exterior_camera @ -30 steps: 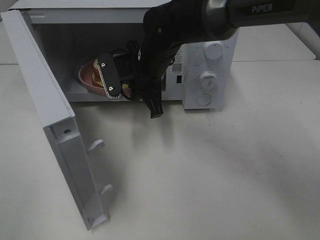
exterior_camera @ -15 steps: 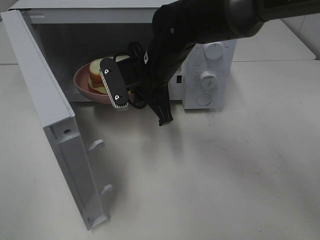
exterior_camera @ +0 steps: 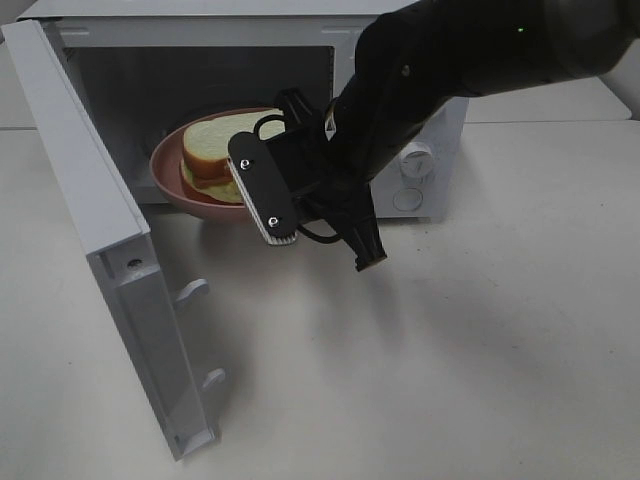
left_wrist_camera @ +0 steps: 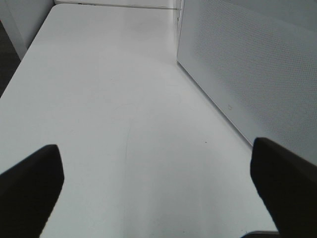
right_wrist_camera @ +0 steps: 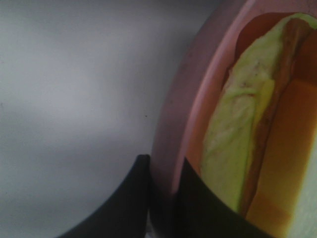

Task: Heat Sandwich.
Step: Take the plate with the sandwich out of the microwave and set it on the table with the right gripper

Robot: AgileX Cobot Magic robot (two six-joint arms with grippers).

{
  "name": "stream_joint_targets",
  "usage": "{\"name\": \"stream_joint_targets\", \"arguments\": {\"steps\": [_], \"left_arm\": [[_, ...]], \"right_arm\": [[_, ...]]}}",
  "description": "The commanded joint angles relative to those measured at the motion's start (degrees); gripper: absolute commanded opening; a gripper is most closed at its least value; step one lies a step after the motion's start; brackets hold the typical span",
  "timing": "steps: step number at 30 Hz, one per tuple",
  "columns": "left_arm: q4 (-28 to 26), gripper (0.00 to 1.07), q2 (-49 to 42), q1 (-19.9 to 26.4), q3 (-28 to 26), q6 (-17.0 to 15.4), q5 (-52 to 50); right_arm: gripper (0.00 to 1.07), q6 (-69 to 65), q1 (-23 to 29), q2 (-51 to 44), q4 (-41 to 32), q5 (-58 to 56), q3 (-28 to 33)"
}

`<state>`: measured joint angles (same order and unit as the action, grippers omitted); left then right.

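My right gripper (right_wrist_camera: 163,198): jaws nearly closed, pinching the rim of the pink plate (right_wrist_camera: 185,109); one dark finger lies on the outside of the rim, the other on the inside.
Right fingers, from above: flat black bars with pale ribbed pads and small silver screws, angled down toward the table at the plate's front edge (exterior_camera: 262,192).
Pink plate: round, smooth, matte, with a raised lip; carried by my right gripper, its near edge out past the oven's opening, its far part inside the cavity.
Sandwich (exterior_camera: 218,150): lies on the pink plate; soft white bread with a tan crust, two slices stacked, yellow-green filling showing at the edge, close beside my inner finger in the right wrist view (right_wrist_camera: 237,148).
Microwave oven (exterior_camera: 420,170): white boxy shell, dark cavity, round white knobs on the front panel to the right of the opening.
Oven door (exterior_camera: 110,270): swung wide open on the left, white, with two hooked plastic latches on its inner face.
Table (exterior_camera: 450,350): plain white, smooth.
My left gripper (left_wrist_camera: 158,193): jaws spread wide, holding nothing, over bare white table beside a white wall finely dotted with perforations (left_wrist_camera: 257,74).
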<state>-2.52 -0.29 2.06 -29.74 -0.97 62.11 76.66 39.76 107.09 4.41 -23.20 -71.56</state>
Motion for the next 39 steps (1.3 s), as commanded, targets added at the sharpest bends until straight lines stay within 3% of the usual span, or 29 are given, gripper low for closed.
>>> {"name": "stream_joint_targets", "arguments": {"steps": [1,12,39], "left_arm": [[0.06,0.98,-0.97,-0.06,0.11,0.06,-0.8],[0.06,0.98,-0.97,-0.06,0.11,0.06,-0.8],[0.06,0.98,-0.97,-0.06,0.11,0.06,-0.8]], "right_arm": [[0.0,0.0,-0.97,-3.5,0.8,2.86,3.04],[0.0,3.44,-0.97,-12.38,0.8,9.63,14.27],[0.0,3.67,-0.97,-31.57,0.92,7.68,31.11]]}}
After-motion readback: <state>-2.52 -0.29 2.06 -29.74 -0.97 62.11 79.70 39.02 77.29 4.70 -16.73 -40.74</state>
